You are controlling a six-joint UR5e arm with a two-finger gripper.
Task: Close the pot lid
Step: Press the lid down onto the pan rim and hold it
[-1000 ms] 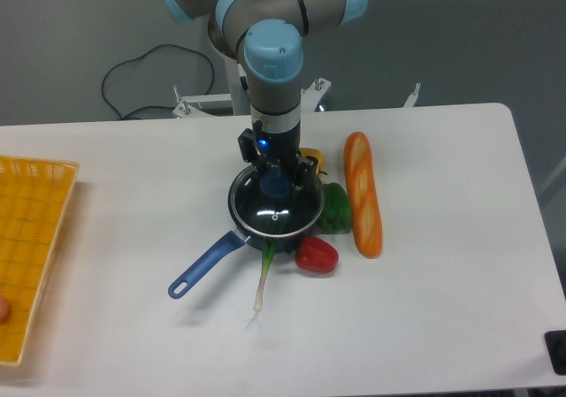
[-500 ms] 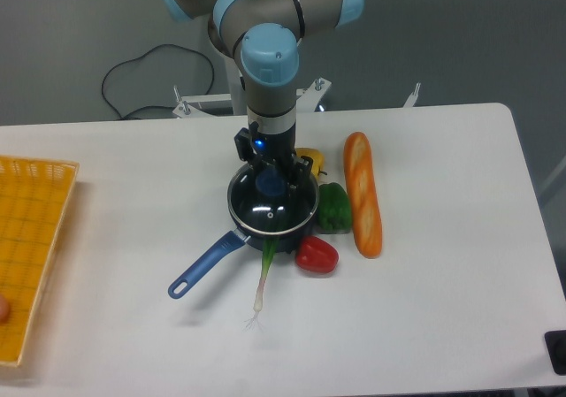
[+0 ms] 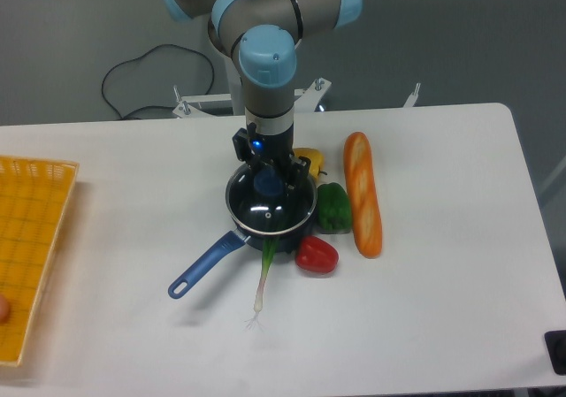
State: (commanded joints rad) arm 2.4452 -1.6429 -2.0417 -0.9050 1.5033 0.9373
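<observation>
Even overhead light is washing the white counter (image 3: 424, 309), shadows staying soft, a small glare spot glinting on the lid (image 3: 271, 208).

The white table (image 3: 424, 309) carried the pot (image 3: 265, 238); right of it lay peppers and bread (image 3: 363, 194), a basket (image 3: 31, 255) far left.

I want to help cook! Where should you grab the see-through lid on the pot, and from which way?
Grab the lid by its blue knob, coming straight down from above. The knob sticks up at the centre, small enough to pinch, while the glass around it is wide, flat and smooth. The pincer is at the knob that way now, over the pot.
</observation>
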